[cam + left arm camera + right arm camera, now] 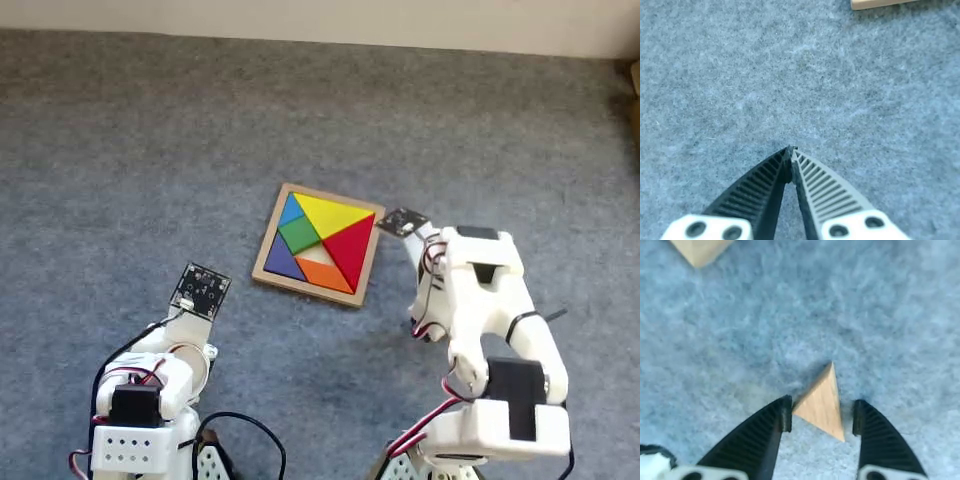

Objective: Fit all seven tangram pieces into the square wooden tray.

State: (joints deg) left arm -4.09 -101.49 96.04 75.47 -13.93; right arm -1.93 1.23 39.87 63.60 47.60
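The square wooden tray (300, 288) lies slightly turned at mid-table. It holds blue (291, 212), yellow (330, 213), green (298, 235), red (352, 245), purple (281, 260) and orange (322, 272) pieces around a small pale patch (320, 252) in the centre. A small plain wooden triangle (822, 402) lies flat on the carpet between the open fingers of my right gripper (821, 414), with one fingertip (785, 415) at its corner. A tray corner (700, 250) lies ahead of it. My left gripper (791, 150) is shut and empty over bare carpet, short of the tray's edge (880, 4).
Grey carpet (150, 150) covers the table all around the tray. The right arm (485, 290) stands just right of the tray, and the left arm (165, 365) sits at the lower left. A pale wall strip (400, 20) runs along the far edge.
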